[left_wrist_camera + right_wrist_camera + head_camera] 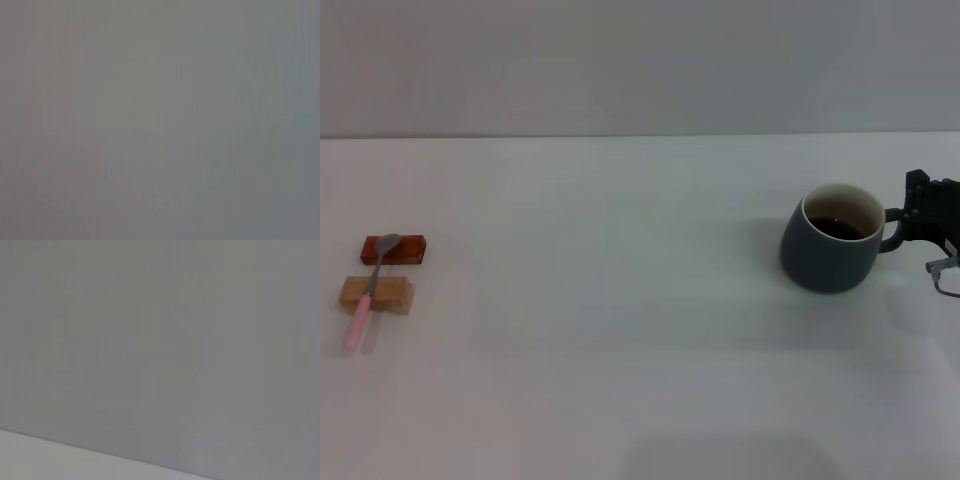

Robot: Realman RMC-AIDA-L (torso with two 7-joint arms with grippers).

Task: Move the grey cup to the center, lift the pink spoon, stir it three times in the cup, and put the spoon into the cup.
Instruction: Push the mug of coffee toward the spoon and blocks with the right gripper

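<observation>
The grey cup stands upright on the white table at the right, with dark liquid inside and its handle pointing right. My right gripper is at the right edge of the head view, right at the cup's handle. The pink spoon lies at the far left, its metal bowl resting on a red block and its handle across a tan wooden block. My left gripper is out of view. The left wrist view shows only blank grey surface; the right one also shows a strip of white table.
The white table stretches between the spoon on the left and the cup on the right. A grey wall rises behind the table's far edge.
</observation>
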